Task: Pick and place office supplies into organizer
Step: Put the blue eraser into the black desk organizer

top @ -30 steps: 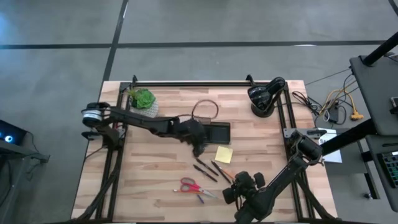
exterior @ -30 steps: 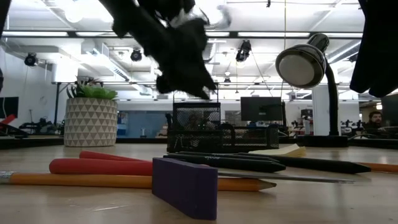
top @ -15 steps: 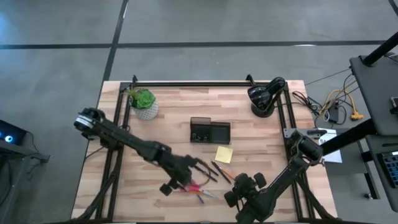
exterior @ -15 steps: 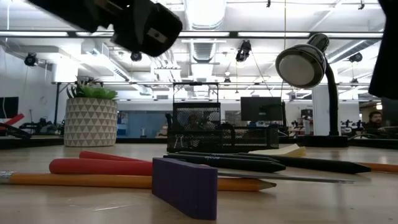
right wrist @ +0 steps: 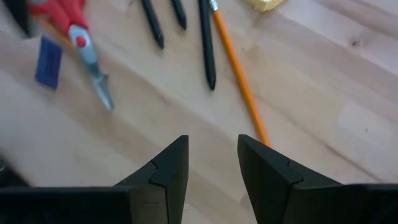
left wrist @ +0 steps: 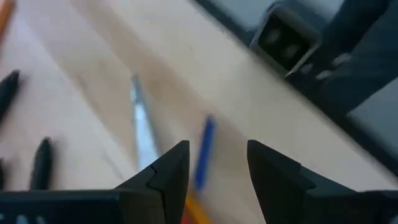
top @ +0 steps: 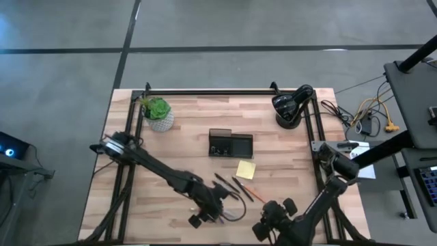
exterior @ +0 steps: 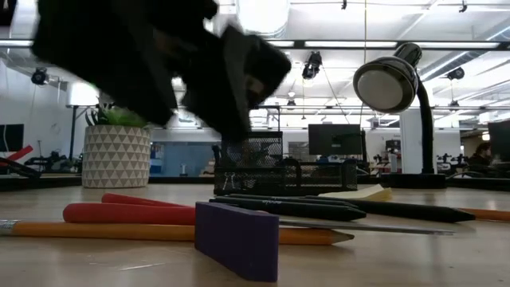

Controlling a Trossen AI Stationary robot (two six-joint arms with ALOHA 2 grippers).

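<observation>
My left gripper [top: 217, 208] hangs open near the table's near edge, over the red-handled scissors [right wrist: 74, 31]. Its wrist view [left wrist: 217, 149] shows a scissor blade [left wrist: 144, 134] and a small blue eraser [left wrist: 204, 152] below the fingers. My right gripper [top: 268, 220] is open and empty [right wrist: 211, 146] at the near edge, to the right of the supplies. Black pens [top: 229, 184], the orange pencil [right wrist: 239, 81] and the yellow sticky-note pad [top: 246, 169] lie flat on the table. The dark organizer [top: 231, 144] stands at mid-table.
A potted plant [top: 158, 113] stands at the far left and a black desk lamp [top: 290, 106] at the far right. In the low view the eraser [exterior: 237, 239] stands in front of the pencil and the scissor handles [exterior: 127, 211].
My left gripper has swung from the organizer toward the table's near edge and come down over the scissors and pens, still open. My right arm has shifted slightly toward the near edge. The supplies lie where they were.
</observation>
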